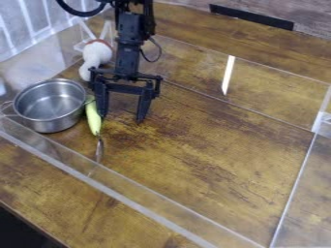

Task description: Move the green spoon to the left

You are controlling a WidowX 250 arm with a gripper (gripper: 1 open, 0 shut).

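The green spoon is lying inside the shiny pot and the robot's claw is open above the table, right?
Not quite. The green spoon is not inside the pot; it lies on the wooden table just beside the pot's right rim, as the camera view shows. The rest is right: the gripper is open above the table.

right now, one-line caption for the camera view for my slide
Open gripper poised over the green spoon beside the steel pot on a wooden table.

Single high front view, angled down across the table (233, 145).
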